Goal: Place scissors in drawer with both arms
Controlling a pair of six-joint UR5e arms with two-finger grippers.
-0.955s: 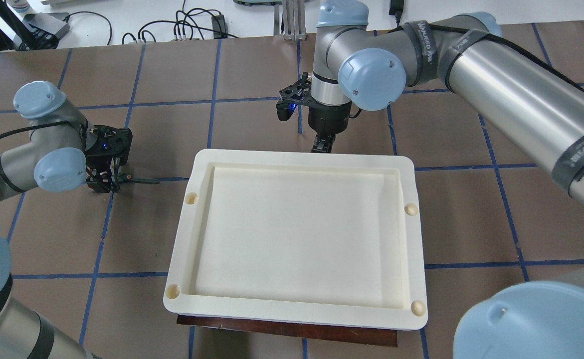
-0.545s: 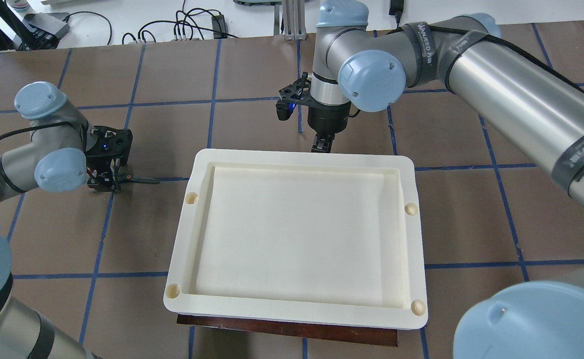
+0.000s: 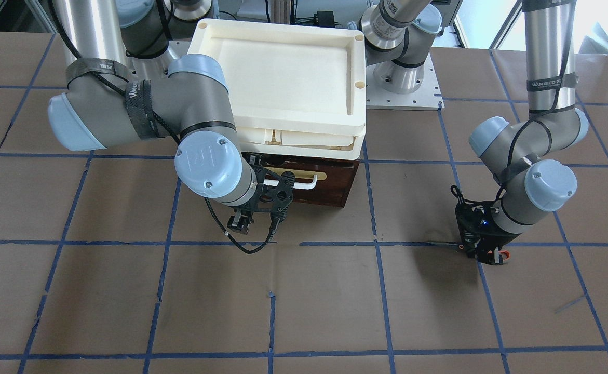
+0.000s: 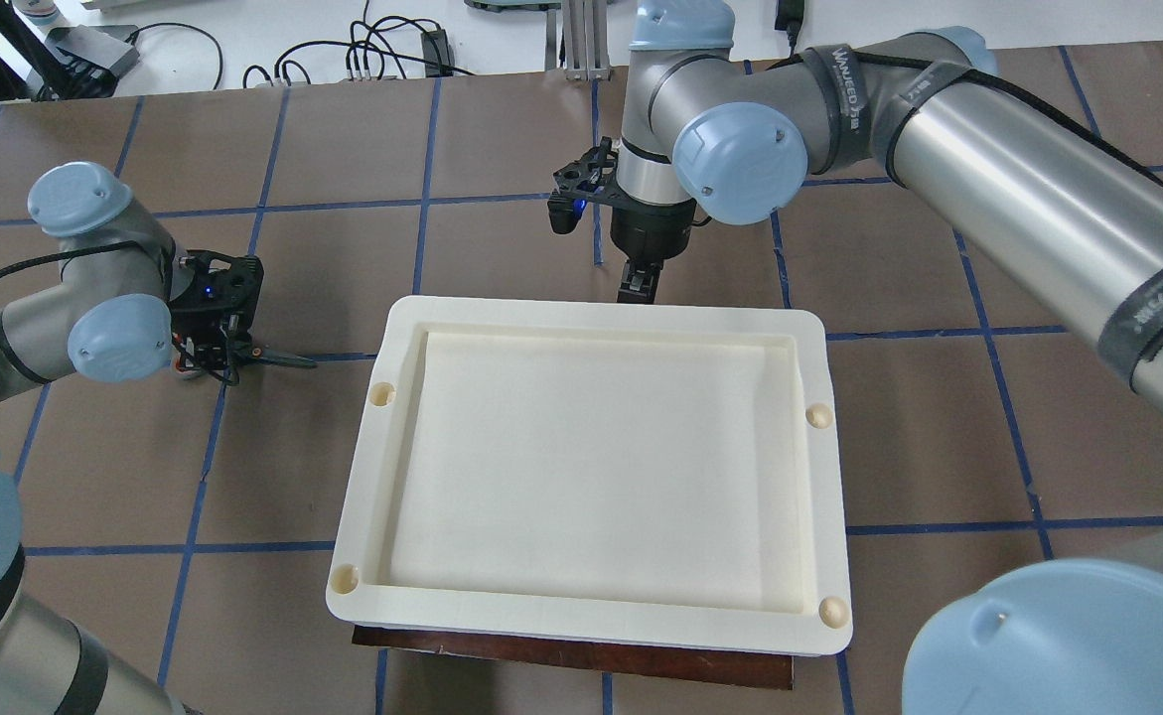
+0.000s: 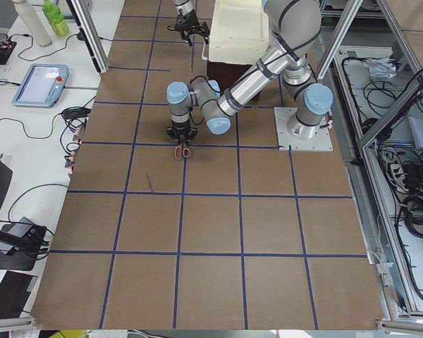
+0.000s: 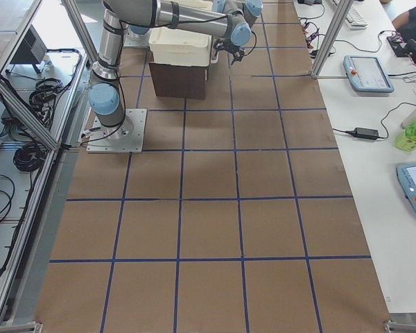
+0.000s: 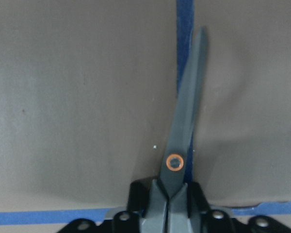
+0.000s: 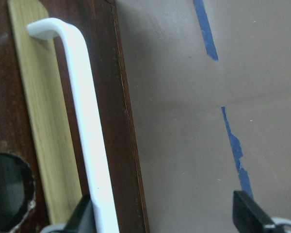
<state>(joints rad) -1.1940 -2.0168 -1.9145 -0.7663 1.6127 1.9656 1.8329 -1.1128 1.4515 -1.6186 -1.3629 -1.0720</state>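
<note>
I'm watching my right hand (image 4: 638, 288) easing slightly off the drawer (image 3: 335, 182) front, fingers spread by its white handle (image 8: 87, 131), so opening is still pending, while my left hand (image 7: 169, 199) is clenching the scissors (image 7: 184, 121) low at the surface (image 3: 283, 311).

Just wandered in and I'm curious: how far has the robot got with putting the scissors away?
Early stage. Done: nothing is stowed yet. In hand: the left tool is shut on the scissors, and the right tool is open at the white handle of the drawer. Left: pull it open, as it looks shut, and drop the scissors in.
</note>
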